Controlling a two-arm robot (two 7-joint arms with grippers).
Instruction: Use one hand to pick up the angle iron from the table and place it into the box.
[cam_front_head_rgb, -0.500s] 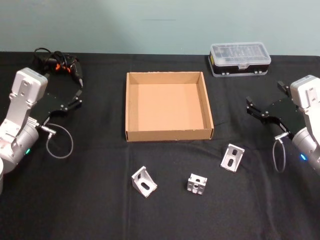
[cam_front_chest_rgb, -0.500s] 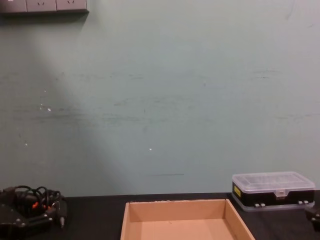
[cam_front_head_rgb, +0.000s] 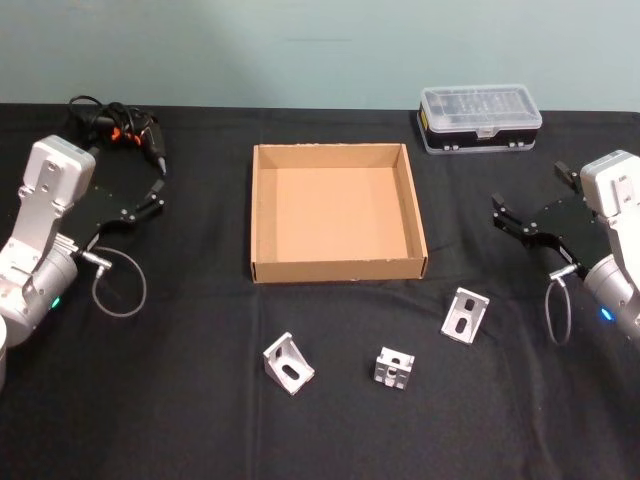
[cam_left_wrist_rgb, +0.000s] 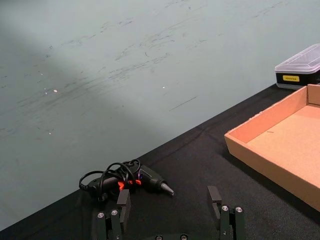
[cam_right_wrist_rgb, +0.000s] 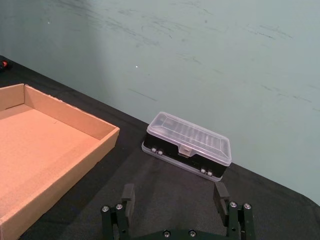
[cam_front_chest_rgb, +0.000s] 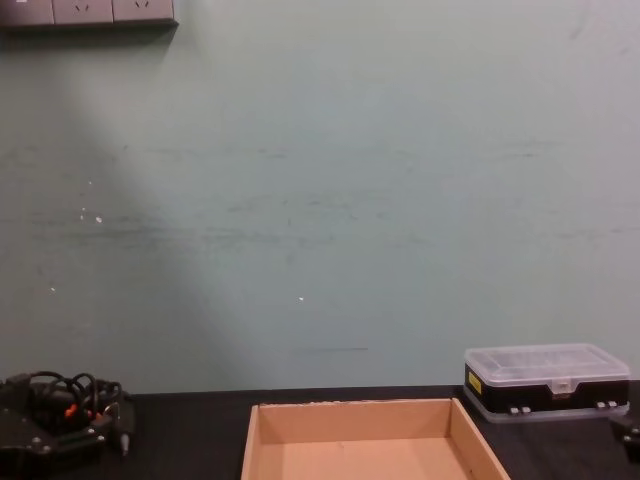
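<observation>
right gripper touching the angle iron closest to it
Apart. The head view shows bare black table between the right gripper and that angle iron. The left gripper is parked at the table's left side.

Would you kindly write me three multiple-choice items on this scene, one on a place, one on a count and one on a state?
1. Where does the plastic case stand relative to the box?
A. Inside it.
B. Beyond its far right corner, on the table.
C. In front of it.

2. How many angle irons lie on the table?
A. Two.
B. Three.
C. Five.

3. How are the left gripper and the right gripper?
A. Both open and empty.
B. Both shut.
C. One holds an angle iron.

Key: 1 B, the case sits at the table's back, right of the box. 2 B, three lie in front of the box. 3 A, each wrist view shows jaws apart with nothing between.
</observation>
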